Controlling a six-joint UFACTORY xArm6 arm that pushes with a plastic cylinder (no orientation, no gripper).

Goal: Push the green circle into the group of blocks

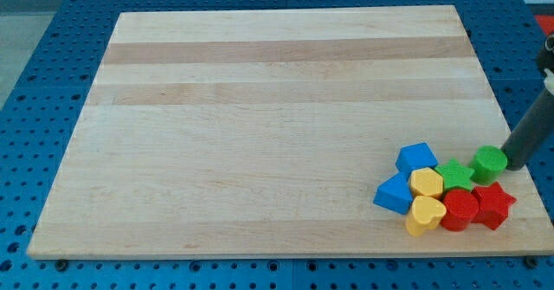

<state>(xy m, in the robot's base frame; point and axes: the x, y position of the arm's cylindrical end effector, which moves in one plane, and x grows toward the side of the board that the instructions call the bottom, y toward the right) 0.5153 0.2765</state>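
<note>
The green circle (488,163) stands near the board's right edge, at the upper right of the group. It sits just right of the green star (455,176) and above the red star (493,204). The group also holds a blue block (416,158), a blue triangle (395,193), a yellow hexagon (426,183), a yellow heart (424,215) and a red circle (459,209). My tip (512,164) is right beside the green circle, on its right side, with the dark rod slanting up to the view's right.
The wooden board (277,125) lies on a blue perforated table (35,108). The group sits in the board's lower right corner, close to the right and bottom edges.
</note>
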